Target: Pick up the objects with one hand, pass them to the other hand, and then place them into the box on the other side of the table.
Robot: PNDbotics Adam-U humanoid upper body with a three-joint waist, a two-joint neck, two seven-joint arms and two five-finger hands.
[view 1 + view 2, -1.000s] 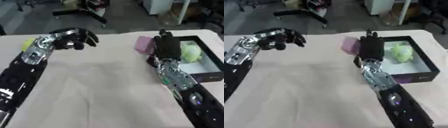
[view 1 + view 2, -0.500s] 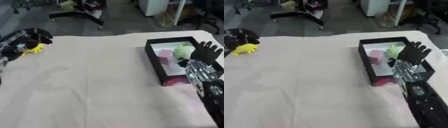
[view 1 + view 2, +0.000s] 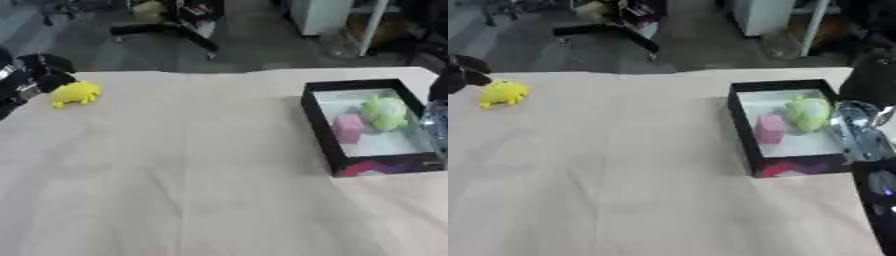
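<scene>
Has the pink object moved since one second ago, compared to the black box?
Yes. The pink object now lies inside the black box, beside the green object; one second ago it was outside the box's left wall, by the right hand.

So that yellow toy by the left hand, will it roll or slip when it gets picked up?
The yellow toy looks lumpy and irregular, so it probably won't roll far. It seems small and likely light. Its rounded bumps could let it slip or twist between fingers. The left hand sits right beside it; whether they touch is unclear.
</scene>
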